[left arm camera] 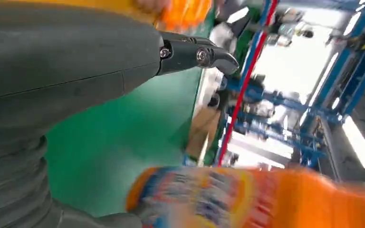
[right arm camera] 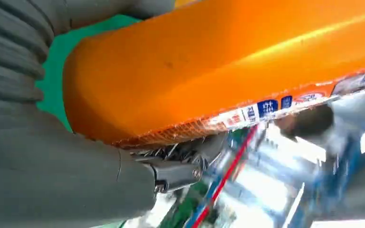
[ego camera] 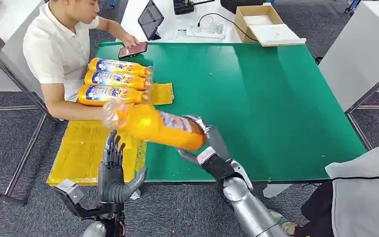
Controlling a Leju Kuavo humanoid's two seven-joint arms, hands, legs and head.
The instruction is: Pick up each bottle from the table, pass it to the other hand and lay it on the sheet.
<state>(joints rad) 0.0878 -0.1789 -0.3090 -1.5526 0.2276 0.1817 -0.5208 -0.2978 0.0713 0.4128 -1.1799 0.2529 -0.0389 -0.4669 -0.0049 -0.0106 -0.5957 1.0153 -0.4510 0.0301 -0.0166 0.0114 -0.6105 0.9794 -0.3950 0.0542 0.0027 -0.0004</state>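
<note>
**Q:** What does the figure show?

**A:** The right hand grips an orange detergent bottle near its base, holding it roughly level over the near edge of the green table, neck toward the robot's left. The right wrist view shows the thumb and fingers wrapped around the orange body. The left hand is raised just beside the neck end, fingers apart, holding nothing.

**Q:** Where do the finished bottles lie?

**A:** Three bottles lie side by side on the far part of the yellow sheet, beside a seated person whose forearm rests across the sheet.

**Q:** Which step is this?

**A:** Judged from the pose, the hand-over: the bottle is in the right hand and the left has not yet taken it.

**Q:** How is it done well?

**A:** The left hand should close around the labelled middle rather than the narrow neck, so the weight balances. The right hand should let go only once that grip is firm. The smooth, round body may slip or roll, so it is best laid parallel to the three bottles, on bare sheet clear of the person's arm.
</note>
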